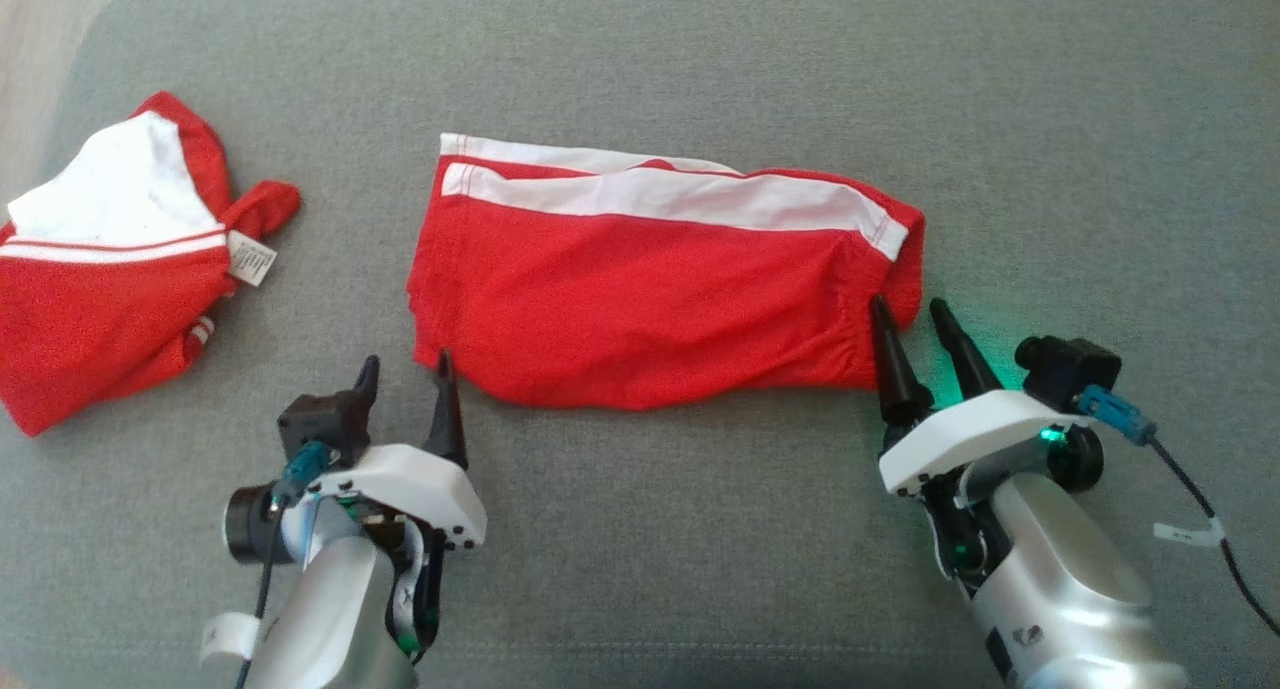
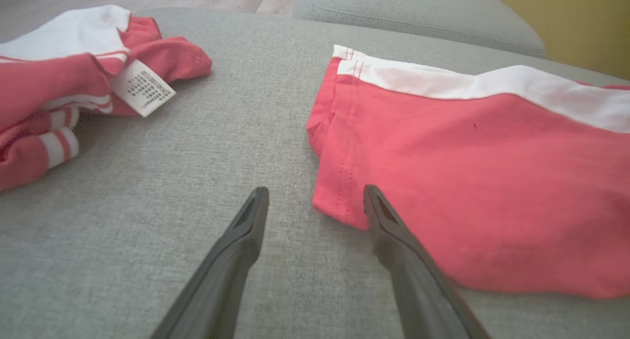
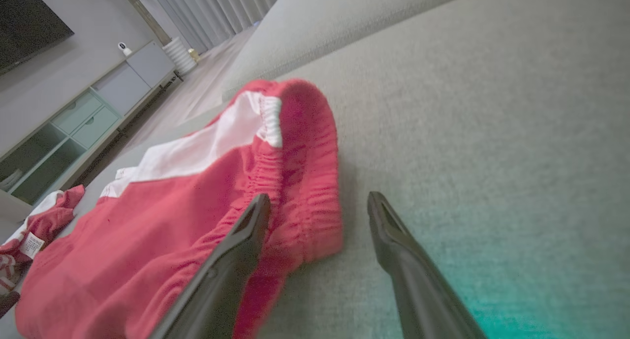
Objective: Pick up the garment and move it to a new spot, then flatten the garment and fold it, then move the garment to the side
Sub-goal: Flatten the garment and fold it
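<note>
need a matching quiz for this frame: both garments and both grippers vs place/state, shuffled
1 folded garment
2 crumpled garment
3 left gripper
4 right gripper

A open, at the gathered elastic end
B far left, care label showing
C open, at the stitched hem corner
D laid flat in the middle

Pairs: 1-D, 2-B, 3-C, 4-A

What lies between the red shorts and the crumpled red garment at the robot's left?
Bare grey cushion, in the head view: nothing between the shorts and the crumpled garment, whose white label juts toward the gap.
</note>
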Controlling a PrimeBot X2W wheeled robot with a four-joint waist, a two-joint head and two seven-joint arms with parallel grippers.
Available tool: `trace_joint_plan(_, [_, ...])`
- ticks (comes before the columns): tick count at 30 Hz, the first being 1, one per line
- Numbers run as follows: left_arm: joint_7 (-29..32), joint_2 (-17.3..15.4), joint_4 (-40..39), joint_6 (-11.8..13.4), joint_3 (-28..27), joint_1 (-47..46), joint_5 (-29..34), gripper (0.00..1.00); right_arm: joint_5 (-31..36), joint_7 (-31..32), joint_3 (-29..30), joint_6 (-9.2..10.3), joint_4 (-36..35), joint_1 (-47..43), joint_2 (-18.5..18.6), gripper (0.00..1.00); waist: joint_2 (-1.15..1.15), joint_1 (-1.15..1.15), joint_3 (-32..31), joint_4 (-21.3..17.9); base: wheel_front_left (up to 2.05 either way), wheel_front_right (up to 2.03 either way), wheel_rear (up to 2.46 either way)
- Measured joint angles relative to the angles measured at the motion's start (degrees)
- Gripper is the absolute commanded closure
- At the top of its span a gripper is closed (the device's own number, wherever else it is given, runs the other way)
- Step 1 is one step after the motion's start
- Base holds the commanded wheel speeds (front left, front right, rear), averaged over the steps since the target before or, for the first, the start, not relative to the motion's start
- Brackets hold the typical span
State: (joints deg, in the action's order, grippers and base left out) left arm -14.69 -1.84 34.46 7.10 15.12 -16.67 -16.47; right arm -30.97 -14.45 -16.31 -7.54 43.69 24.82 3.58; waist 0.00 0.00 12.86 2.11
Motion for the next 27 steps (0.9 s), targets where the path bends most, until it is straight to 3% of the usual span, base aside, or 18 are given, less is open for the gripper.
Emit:
trace_joint_plan(14, [0.0,0.0,-2.0,0.2,2.4,0.0,-0.8,0.00,-10.4,-0.5,-9.8,0.01,2.6,2.6,0.7,0.00,0.00,0.00,1.2,1.7,0.00,0.00,0.00])
trace_joint_plan(15, [0.0,0.0,-2.0,0.2,2.5,0.0,-0.8,0.00,-10.9,-0.5,-10.4,0.01,3.1,3.2,0.8,0.11,0.00,0.00,1.2,1.7,0.00,0.00,0.00])
trace_joint_plan(16, [0.0,0.0,-2.0,0.1,2.6,0.0,-0.8,0.00,-11.5,-0.5,-10.9,0.01,3.5,3.8,0.9,0.35,0.00,0.00,1.2,1.8,0.00,0.00,0.00])
trace_joint_plan(18, [0.0,0.0,-2.1,-0.1,2.8,0.0,-0.8,0.00,-13.3,-0.5,-11.2,0.01,3.5,4.7,0.8,1.00,0.00,0.00,1.3,2.0,0.00,0.00,0.00])
trace_joint_plan(27, [0.0,0.0,-2.8,0.0,2.8,0.4,-0.7,0.00,-17.4,-0.4,-6.8,0.01,3.5,5.0,0.4,1.00,0.00,0.00,0.3,0.5,0.00,0.00,0.00])
